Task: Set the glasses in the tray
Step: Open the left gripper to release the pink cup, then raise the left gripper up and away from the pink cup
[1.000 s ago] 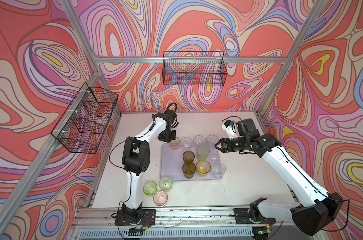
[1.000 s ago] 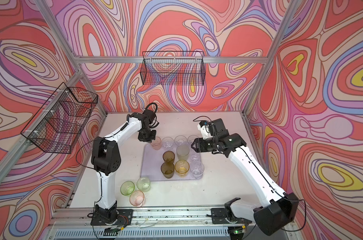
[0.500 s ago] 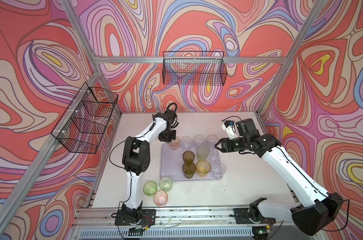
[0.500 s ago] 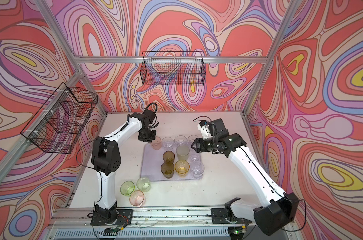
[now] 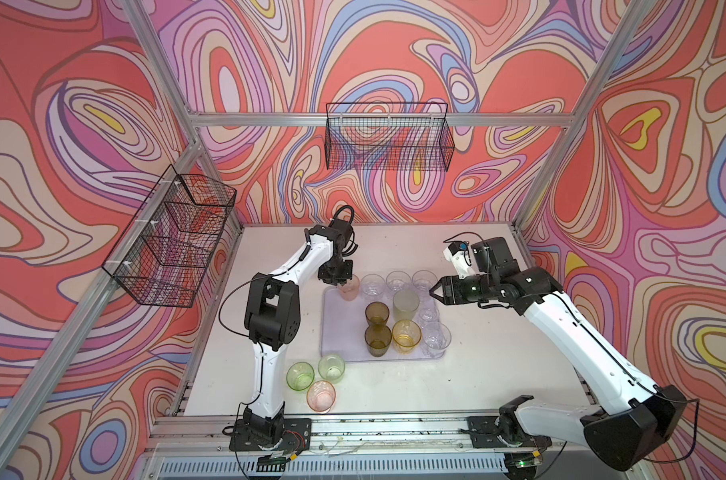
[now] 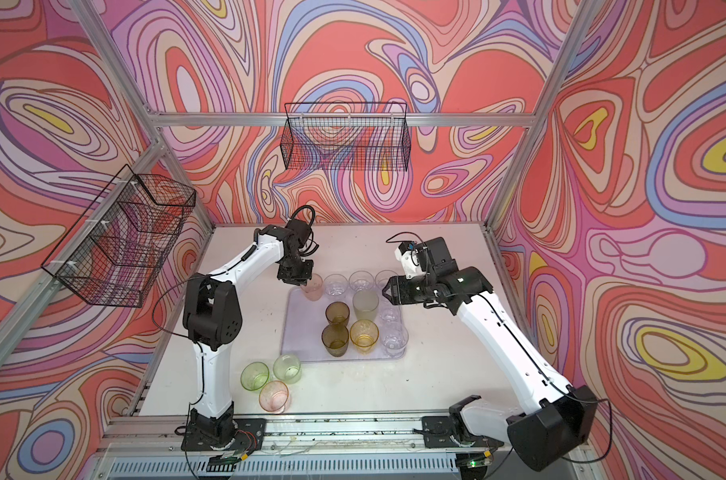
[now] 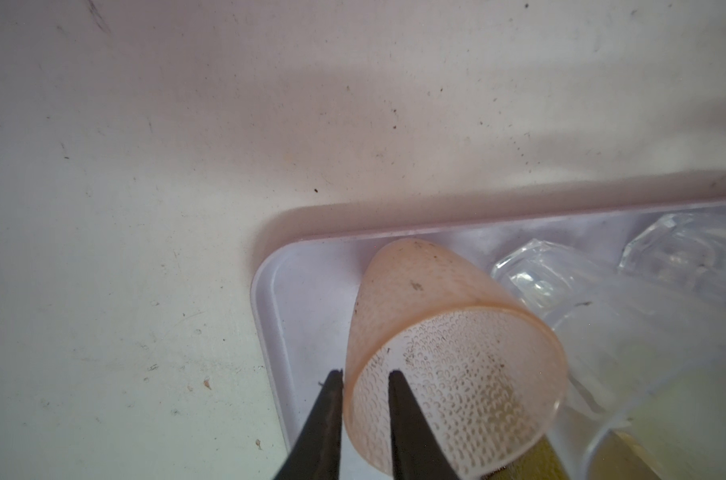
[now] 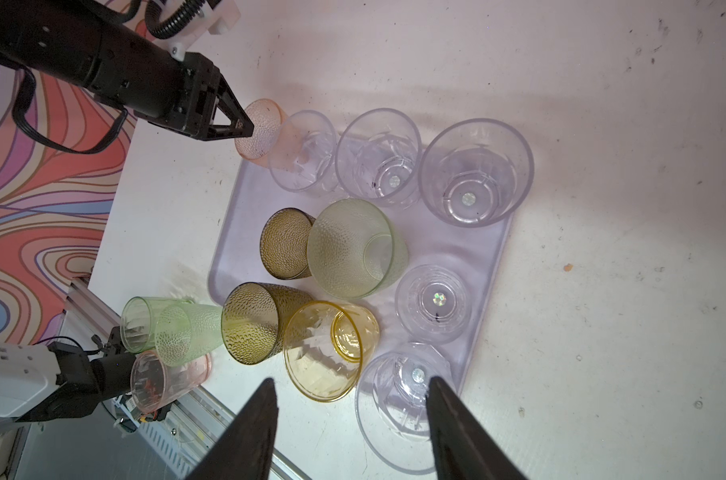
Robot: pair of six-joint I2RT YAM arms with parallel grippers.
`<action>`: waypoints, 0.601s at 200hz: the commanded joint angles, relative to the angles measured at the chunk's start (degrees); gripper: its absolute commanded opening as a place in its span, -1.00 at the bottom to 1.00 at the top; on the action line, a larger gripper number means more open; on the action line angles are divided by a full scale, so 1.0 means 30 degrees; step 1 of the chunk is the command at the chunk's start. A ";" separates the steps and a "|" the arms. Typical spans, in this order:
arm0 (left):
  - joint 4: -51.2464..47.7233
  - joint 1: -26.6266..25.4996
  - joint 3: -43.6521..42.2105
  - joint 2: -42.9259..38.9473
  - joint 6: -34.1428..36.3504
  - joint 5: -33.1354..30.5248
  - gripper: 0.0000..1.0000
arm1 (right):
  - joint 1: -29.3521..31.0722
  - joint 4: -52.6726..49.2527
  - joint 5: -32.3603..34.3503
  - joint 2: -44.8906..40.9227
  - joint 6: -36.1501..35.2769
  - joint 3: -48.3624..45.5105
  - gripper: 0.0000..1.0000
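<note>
Between the left gripper's (image 7: 363, 376) fingers stands the rim wall of a pink glass (image 7: 436, 332), with one finger outside it and one inside the mouth. The jaws are narrow, and a sliver of gap shows on the inner side, so the hold looks loosened rather than clamped. Below the fingertips the glass's base sits in a corner of the tray (image 7: 270, 282), close to the low rim. I cannot tell whether it rests fully flat.

The step in hand reads as the release. To do it well, part the fingers a little further, then lift straight up so the inner finger clears the mouth without dragging the rim. A sideways pull could tip the glass over the tray's edge or into the clear glass (image 7: 532, 282) just beside it, on the inner finger's side.

Across the tray from this hand, the right gripper (image 8: 349, 382) hangs wide and empty. Back toward the left arm's base, well apart from the hand, a green glass (image 5: 300, 375), a paler green glass (image 5: 331, 366) and a second pink glass (image 5: 321, 395) stand on the table (image 5: 498, 365), off the tray. The tabletop is white, scuffed and speckled. Swirl-patterned walls close the cell, and black wire baskets (image 5: 388, 141) hang on them.
</note>
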 commanded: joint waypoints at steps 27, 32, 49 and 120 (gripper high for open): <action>-0.0742 0.0079 0.0206 -0.1573 -0.0138 -0.0207 -0.36 | -0.0061 -0.0143 0.0073 -0.0283 -0.0331 0.0519 0.18; -0.0839 0.0086 0.0217 -0.1763 -0.0138 -0.0204 -0.35 | -0.0043 -0.0109 0.0103 -0.0302 -0.0365 0.0453 0.18; -0.0905 0.0097 0.0027 -0.2546 -0.0142 0.0061 -0.30 | -0.0042 0.0081 0.0073 -0.0280 -0.0475 0.0332 0.18; -0.2410 0.0082 -0.0269 -0.4992 0.0060 0.0271 -0.20 | -0.0052 0.0715 -0.0186 -0.0127 -0.0661 0.0258 0.18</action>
